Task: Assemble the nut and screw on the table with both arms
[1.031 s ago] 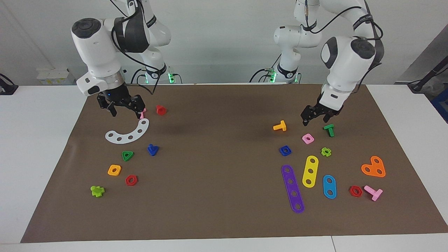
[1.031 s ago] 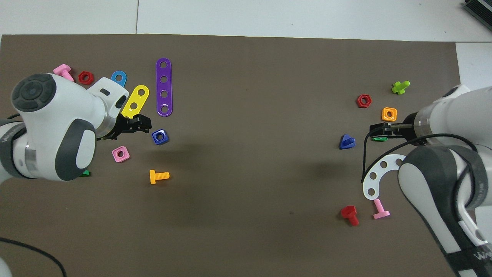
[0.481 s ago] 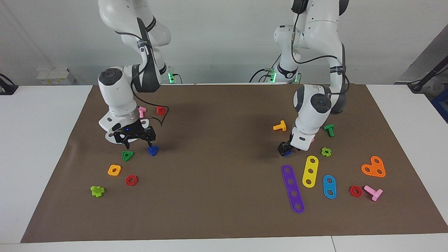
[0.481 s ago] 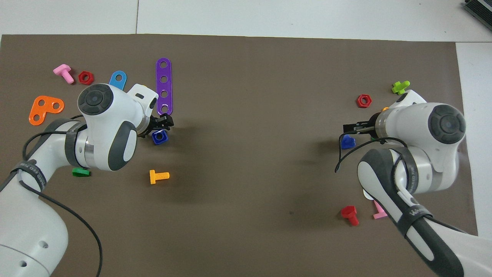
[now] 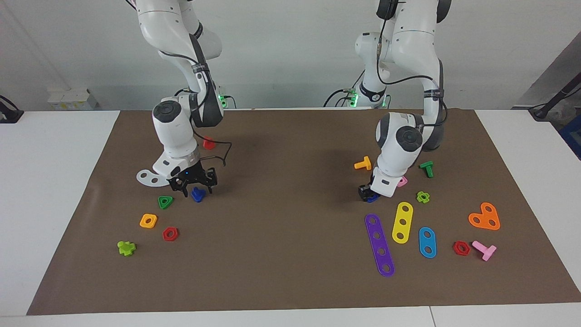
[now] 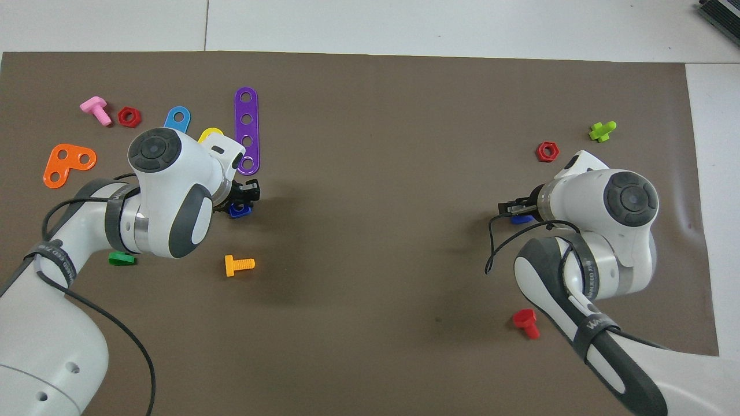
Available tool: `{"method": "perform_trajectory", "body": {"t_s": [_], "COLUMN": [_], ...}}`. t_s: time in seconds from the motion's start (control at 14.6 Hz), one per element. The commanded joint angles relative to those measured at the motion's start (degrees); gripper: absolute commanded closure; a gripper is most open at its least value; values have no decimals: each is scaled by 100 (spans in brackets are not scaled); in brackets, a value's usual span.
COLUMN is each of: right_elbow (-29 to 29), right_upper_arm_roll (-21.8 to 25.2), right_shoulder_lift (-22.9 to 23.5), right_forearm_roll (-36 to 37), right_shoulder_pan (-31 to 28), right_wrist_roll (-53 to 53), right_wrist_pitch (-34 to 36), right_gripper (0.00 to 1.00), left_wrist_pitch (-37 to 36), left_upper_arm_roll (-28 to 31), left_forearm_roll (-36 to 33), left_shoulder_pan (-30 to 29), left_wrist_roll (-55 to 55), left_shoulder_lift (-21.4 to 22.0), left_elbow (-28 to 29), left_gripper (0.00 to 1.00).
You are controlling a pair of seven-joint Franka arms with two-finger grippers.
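Observation:
The dark-blue screw [image 5: 198,194] lies on the brown mat [image 5: 290,272] toward the right arm's end; it also shows in the overhead view [image 6: 523,219]. My right gripper [image 5: 198,187] is low over it, open, with a finger on each side; it also shows in the overhead view [image 6: 511,209]. The dark-blue nut [image 5: 373,198] lies toward the left arm's end and is mostly hidden under my left gripper [image 5: 365,193], which is down at it. In the overhead view only an edge of the nut [image 6: 237,211] shows below the left gripper [image 6: 245,195].
Close to the screw are a green triangular nut [image 5: 165,201], an orange square nut [image 5: 148,220], a red hex nut [image 5: 170,234] and a white curved strip [image 5: 147,177]. Close to the nut are a purple strip [image 5: 379,245], a yellow strip [image 5: 402,222], a pink nut [image 5: 402,181] and an orange bolt [image 5: 363,164].
Both arms have swung down from nearer the robots to the mat. The right gripper has come over the blue screw, and the left gripper has dropped onto the blue nut.

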State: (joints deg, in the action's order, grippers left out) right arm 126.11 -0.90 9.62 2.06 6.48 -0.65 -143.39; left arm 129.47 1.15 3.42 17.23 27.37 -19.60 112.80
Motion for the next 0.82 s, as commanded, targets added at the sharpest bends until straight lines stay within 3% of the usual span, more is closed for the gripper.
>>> {"method": "perform_trajectory", "body": {"t_s": [0.0,0.07,0.21,0.34,0.55,0.76], "right_elbow": [186,186,143,20,-252,-455], "right_upper_arm_roll": [2,2,2,-24,-42,-42], "right_shoulder_lift": [-162,-180,-215,-241,-154,-40], "right_forearm_roll": [-118,-118,-110,-110,-66,-30], "right_shoulder_pan": [-67,-68,-59,-15,554,1108], "right_wrist_roll": [249,310,320,206,-889,-1822], "right_wrist_pitch": [-40,-75,-119,-111,-111,-102], "right_gripper": [87,100,100,100,100,100], "left_wrist_pitch": [-211,-211,-246,-788,-1773,-1881], "left_upper_arm_roll": [87,87,96,105,96,87], "left_forearm_roll": [62,53,53,0,35,79], "left_shoulder_pan": [105,114,184,166,166,158], "left_wrist_roll": [49,58,49,41,49,67], "left_shoulder_lift": [44,27,0,-131,-394,-431], "left_elbow": [-30,-74,-310,-853,-1855,-2113], "left_gripper": [100,100,100,100,100,100]}}
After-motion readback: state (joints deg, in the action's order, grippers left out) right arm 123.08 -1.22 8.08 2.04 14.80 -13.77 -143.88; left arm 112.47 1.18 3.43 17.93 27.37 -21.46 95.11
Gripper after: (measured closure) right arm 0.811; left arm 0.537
